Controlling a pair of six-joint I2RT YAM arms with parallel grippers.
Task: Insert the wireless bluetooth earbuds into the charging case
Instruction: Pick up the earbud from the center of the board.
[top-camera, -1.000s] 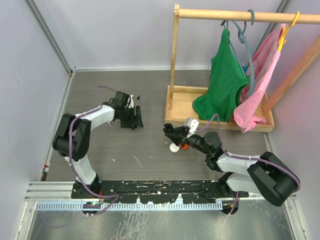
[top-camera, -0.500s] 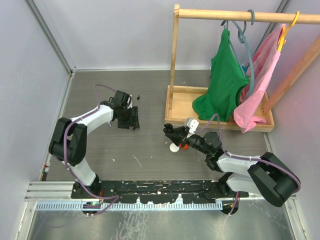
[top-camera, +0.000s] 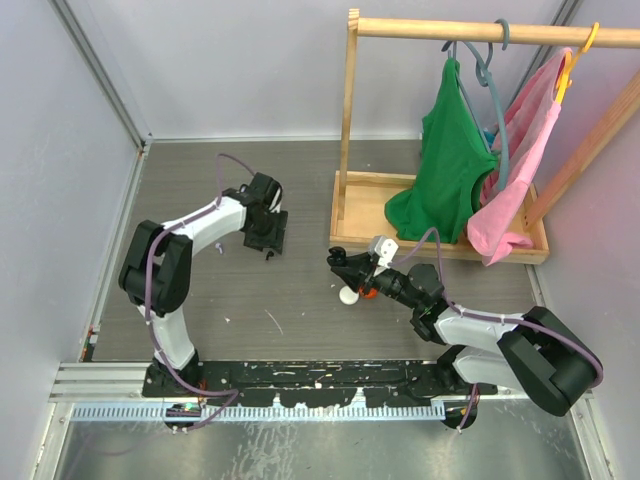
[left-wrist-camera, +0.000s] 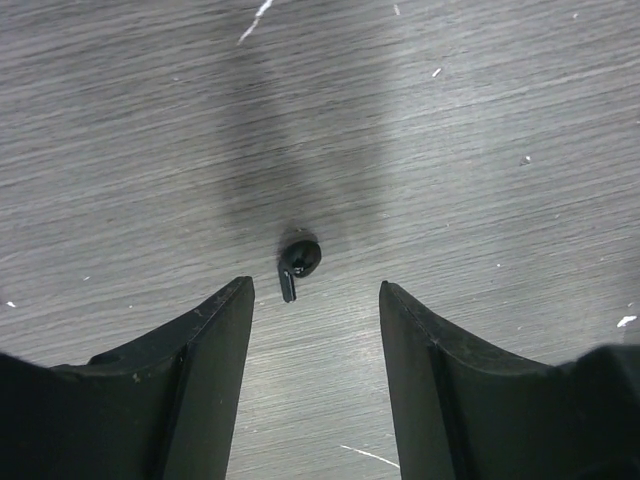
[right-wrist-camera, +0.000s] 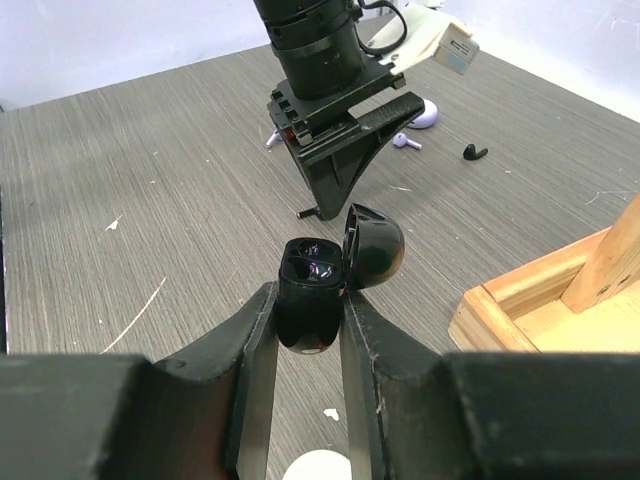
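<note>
Over the grey wood-grain counter (left-wrist-camera: 480, 120) the left claw (left-wrist-camera: 315, 290) is hanging with its fingers apart and empty. The right claw (right-wrist-camera: 310, 297) is clamping the open glossy black charging case (right-wrist-camera: 308, 320). The tiny black stemmed earbud (left-wrist-camera: 299, 262) is lying just ahead of the left claw, nearly centred, with its stem pointing back toward it.

An earbud (left-wrist-camera: 299, 262) lies on the table (left-wrist-camera: 500, 100) just ahead of the left gripper (left-wrist-camera: 315, 292). The case (right-wrist-camera: 305, 315) sits in the right gripper (right-wrist-camera: 308, 295), with the rack (top-camera: 348, 120) behind.
</note>
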